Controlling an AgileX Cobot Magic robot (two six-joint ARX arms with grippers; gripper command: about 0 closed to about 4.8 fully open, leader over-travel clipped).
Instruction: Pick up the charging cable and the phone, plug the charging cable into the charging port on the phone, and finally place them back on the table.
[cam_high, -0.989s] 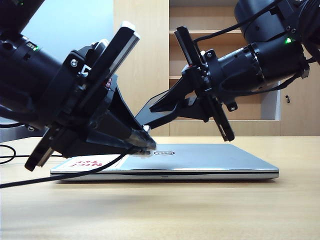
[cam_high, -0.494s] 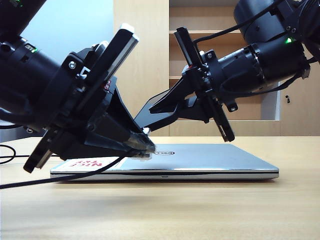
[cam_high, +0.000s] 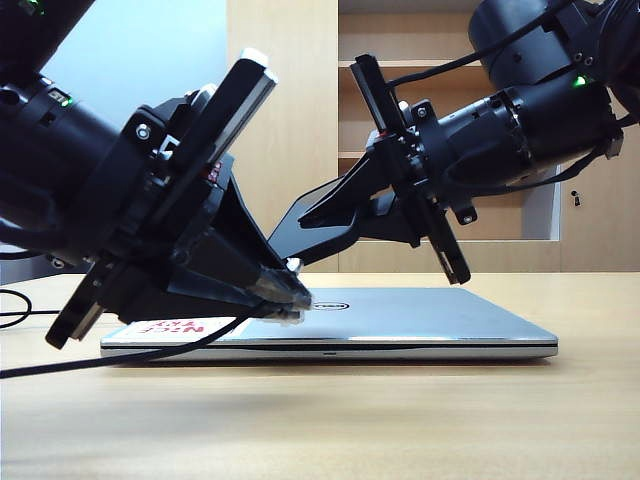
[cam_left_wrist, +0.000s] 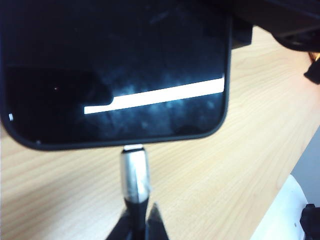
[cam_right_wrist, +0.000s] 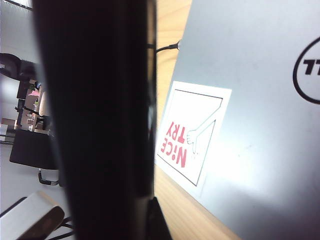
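My right gripper (cam_high: 320, 225) reaches in from the upper right and is shut on the phone (cam_high: 292, 228), a thin black slab held tilted above the laptop. In the right wrist view the phone (cam_right_wrist: 95, 120) stands edge-on, with one black finger (cam_right_wrist: 159, 222) against it. My left gripper (cam_high: 295, 295) is shut on the charging cable (cam_high: 150, 347) just behind its plug. In the left wrist view the silver plug (cam_left_wrist: 135, 172) meets the bottom edge of the phone (cam_left_wrist: 115, 75), and my left gripper (cam_left_wrist: 136, 227) pinches the black cord. How deep the tip sits cannot be told.
A closed silver Dell laptop (cam_high: 430, 315) lies on the beige table (cam_high: 400, 420) right under both grippers, with a "NICE TRY" sticker (cam_right_wrist: 192, 135) on its lid. A wooden shelf cabinet (cam_high: 290, 100) stands behind. The cord trails off to the left along the table.
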